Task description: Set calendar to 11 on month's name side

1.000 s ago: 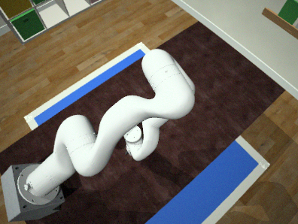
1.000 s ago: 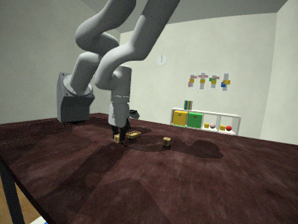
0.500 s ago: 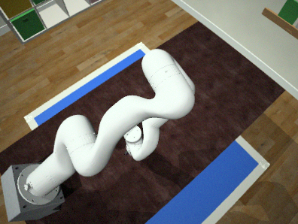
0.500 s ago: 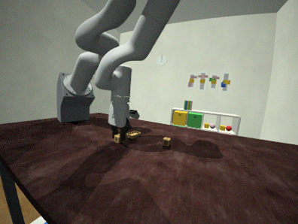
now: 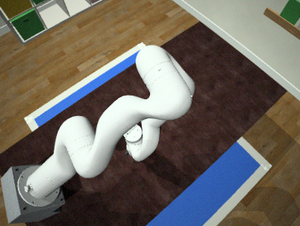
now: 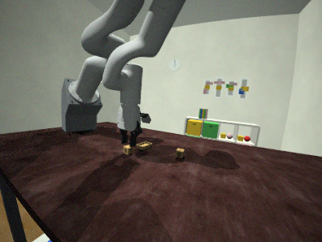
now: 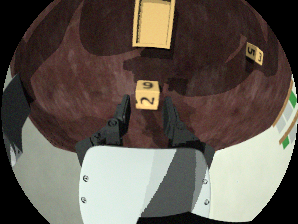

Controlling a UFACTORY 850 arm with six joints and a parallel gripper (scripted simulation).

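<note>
The jaws (image 6: 131, 142) were spread, holding nothing. The near block (image 6: 128, 149) (image 7: 147, 95) sat between the tray (image 6: 144, 145) (image 7: 154, 24) and the tabletop's (image 6: 195, 191) (image 7: 60, 107) near-left corner. Best to rise straight up, without bumping it.

Matt yellow blocks, mottled table

The dark reddish-brown tabletop (image 5: 227, 72) (image 6: 203, 183) (image 7: 55, 95) looks matt; the white rounded arm (image 5: 167, 91) (image 6: 132, 85) looks smooth, like painted metal or plastic.

We read a 9, or a 6 turned over, above a sideways 2 on the nearer cube (image 6: 128, 149) (image 7: 147, 95); the farther cube (image 6: 180, 153) (image 7: 254, 53) shows 5 and 3.
</note>
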